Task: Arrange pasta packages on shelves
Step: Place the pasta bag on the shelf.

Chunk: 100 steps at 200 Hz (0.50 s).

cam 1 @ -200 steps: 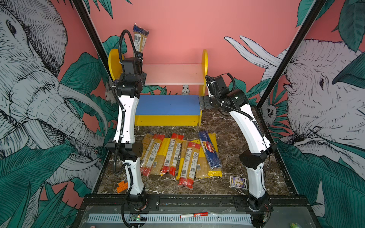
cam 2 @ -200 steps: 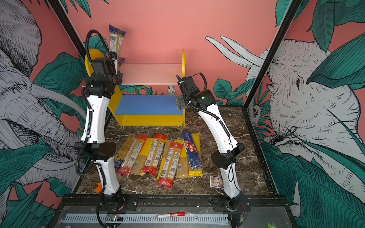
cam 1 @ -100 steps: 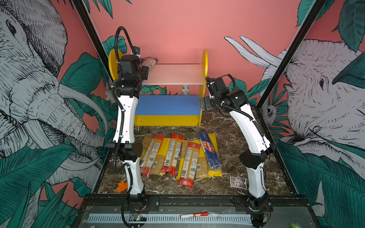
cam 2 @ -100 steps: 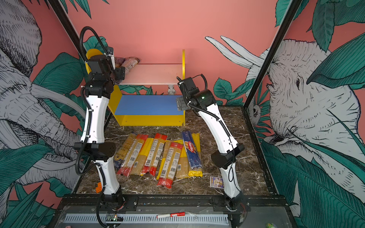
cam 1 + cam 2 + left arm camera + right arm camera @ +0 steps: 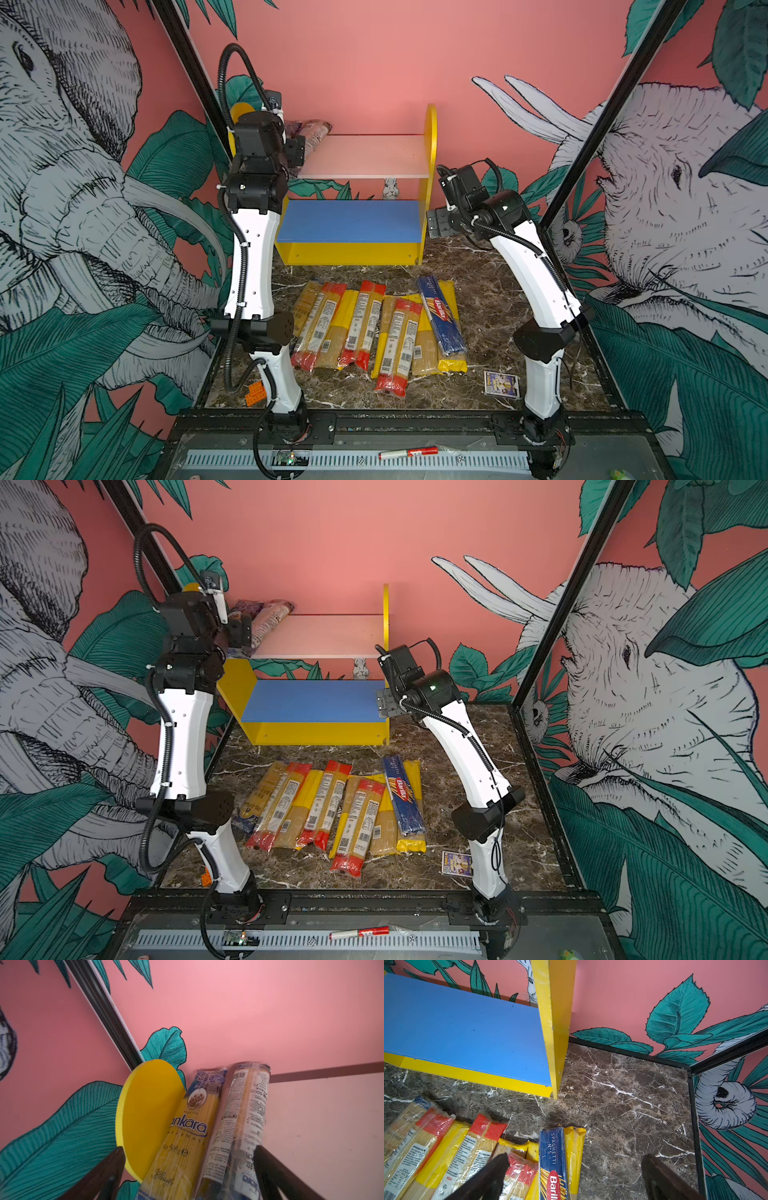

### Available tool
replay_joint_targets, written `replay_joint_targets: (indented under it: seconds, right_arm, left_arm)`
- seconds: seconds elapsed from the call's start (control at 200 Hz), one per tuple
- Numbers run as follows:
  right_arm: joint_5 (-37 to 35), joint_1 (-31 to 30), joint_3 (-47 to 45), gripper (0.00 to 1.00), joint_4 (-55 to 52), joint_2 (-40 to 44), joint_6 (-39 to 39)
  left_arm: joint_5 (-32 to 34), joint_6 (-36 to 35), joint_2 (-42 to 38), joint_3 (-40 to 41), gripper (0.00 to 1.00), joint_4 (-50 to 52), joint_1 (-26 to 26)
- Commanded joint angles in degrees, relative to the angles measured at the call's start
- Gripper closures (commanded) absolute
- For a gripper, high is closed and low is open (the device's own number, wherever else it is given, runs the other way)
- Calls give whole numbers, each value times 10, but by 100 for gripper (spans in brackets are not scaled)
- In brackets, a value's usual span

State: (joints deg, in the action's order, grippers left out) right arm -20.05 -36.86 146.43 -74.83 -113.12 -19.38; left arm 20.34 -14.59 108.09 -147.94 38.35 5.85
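1. Two claws, both spread wide. The left claw grips nothing, its dark fingers standing either side of two long plastic spaghetti packets.
2. The yellow Ankara packet and the clear white-labelled packet lie side by side on the pale pink upper board, against a rounded side panel of the yellow wooden shelf unit.
3. The right claw hangs empty over the dark marble bench, beside the blue lower board.
4. A row of pasta packets lies on the bench in front of the shelf unit.

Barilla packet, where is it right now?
In a top view, the Barilla packet lies on a yellow packet at the right end of the pile.
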Motion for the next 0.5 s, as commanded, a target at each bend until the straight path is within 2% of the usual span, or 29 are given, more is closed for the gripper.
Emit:
replay_joint_targets:
  seconds: [0.0, 0.08, 0.32, 0.495]
  right_arm:
    - [-15, -12, -35, 1, 19, 46, 1]
    - [-18, -16, -70, 1, 38, 67, 1]
    - [-23, -22, -119, 1, 60, 99, -8]
    - [-19, -27, -123, 1, 55, 101, -7]
  left_arm:
    - [-4, 28, -51, 0, 10, 23, -4]
    - [-8, 38, -56, 10, 14, 38, -4]
    - [-26, 63, -42, 26, 12, 87, 3]
    - [6, 39, -104, 145, 9, 47, 54]
